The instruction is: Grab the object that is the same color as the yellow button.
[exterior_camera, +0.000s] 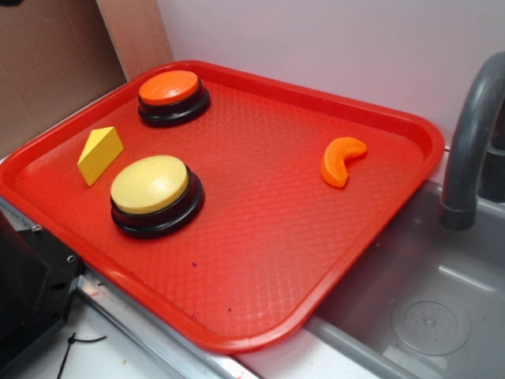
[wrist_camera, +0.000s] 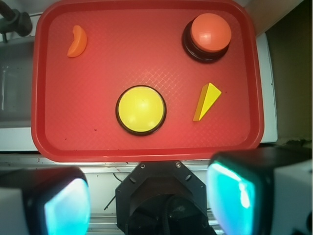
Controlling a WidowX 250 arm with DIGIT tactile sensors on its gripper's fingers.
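Wedge [exterior_camera: 100,154] beside yellow button [exterior_camera: 150,185] — gripper [wrist_camera: 146,196] apart

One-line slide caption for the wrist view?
Open gripper above red plastic tray holding yellow wedge block, yellow domed button, orange domed button, orange crescent piece.

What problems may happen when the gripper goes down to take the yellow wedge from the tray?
1. The yellow wedge lies close beside the yellow button, so a finger might bump the button.
2. Its faces slope, so it may slip out when squeezed.
3. The gripper is wide open, high above the near tray edge; a poorly aligned descent could miss the wedge.
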